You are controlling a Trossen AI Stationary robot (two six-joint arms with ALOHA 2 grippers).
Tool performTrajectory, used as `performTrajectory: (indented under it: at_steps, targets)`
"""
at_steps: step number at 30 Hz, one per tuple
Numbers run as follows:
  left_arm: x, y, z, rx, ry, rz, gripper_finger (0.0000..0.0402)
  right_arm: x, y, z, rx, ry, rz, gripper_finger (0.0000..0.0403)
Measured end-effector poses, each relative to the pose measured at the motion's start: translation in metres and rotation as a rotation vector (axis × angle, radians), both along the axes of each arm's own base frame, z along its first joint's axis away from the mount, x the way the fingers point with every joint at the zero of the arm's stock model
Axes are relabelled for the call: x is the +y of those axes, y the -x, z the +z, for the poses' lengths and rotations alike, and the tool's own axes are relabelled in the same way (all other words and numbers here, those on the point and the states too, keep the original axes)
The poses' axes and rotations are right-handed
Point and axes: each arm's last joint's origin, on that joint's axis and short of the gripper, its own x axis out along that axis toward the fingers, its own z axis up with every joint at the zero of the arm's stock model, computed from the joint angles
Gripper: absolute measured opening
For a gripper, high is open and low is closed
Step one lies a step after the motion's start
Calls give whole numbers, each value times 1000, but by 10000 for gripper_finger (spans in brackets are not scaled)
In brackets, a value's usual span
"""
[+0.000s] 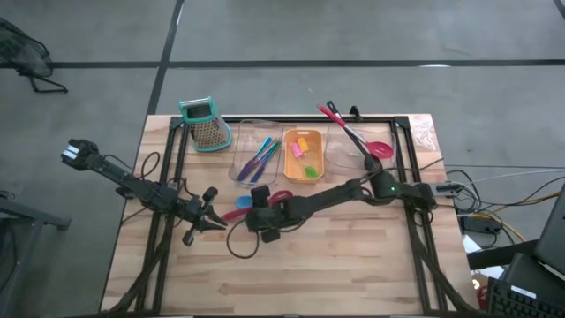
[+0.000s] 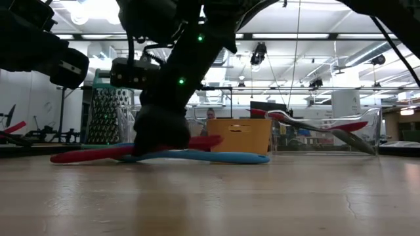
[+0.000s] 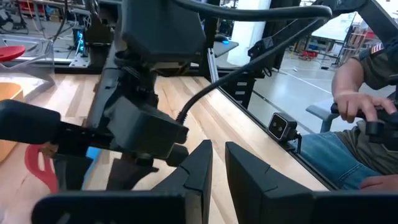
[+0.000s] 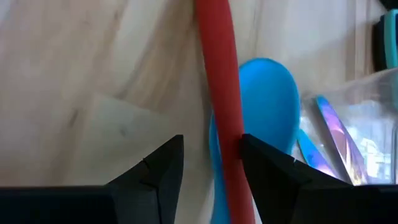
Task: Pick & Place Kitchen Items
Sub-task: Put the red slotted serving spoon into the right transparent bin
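A red spatula (image 1: 281, 196) lies on the table in front of the trays. Its handle (image 4: 219, 81) crosses over the bowl of a blue spoon (image 4: 267, 106). My right gripper (image 4: 211, 158) slants down over them, open, with the red handle between its fingers and close to one of them. My left gripper (image 3: 217, 171) waits level at the left (image 1: 216, 225), a narrow gap between its fingers and nothing in it. Thin sticks (image 1: 258, 157) lie in a clear tray. Small pieces (image 1: 305, 155) lie in the orange tray. A black spoon (image 1: 349, 132) and another red spoon (image 1: 378, 150) lie in the right clear tray. My right gripper has a finger on either side of the red spatula's handle (image 4: 229, 155), across it, coming slanting from above. One finger (image 4: 264, 165) stands right against the handle; whether it touches I cannot tell. The spatula lies flat on the table and on the blue spoon.
A teal-topped metal grater (image 1: 205, 124) stands at the far left of the row of trays. The near half of the wooden table (image 1: 335, 265) lies in front of the arms. A seated person's hands (image 3: 364, 109) show beyond the table's edge.
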Motion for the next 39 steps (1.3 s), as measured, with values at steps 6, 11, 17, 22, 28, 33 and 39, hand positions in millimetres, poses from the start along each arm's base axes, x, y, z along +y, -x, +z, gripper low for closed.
performTrajectory:
  at_steps: [6, 11, 17, 22, 28, 33, 39]
  targets:
    - [0, 0, 0, 0, 0, 0, 51, -7, -4, -5, 27, 4, -21, 178]
    - [0, 0, 0, 1, 0, -1, 51, -14, -4, -8, 32, -20, -51, 183]
    - [0, 0, 0, 1, 0, 0, 51, -16, -2, -11, 47, -27, -56, 148]
    - [0, 0, 0, 0, 0, 0, 51, -16, -2, -10, 58, -18, -55, 84]
    - [0, 0, 0, 1, 0, 0, 51, -12, 0, -5, 62, -13, -46, 45]
    - [0, 0, 0, 0, 0, 0, 51, -3, 3, 12, 25, -47, -51, 47]
    - [0, 0, 0, 1, 0, 0, 51, 7, 11, 50, -51, -86, -65, 54]
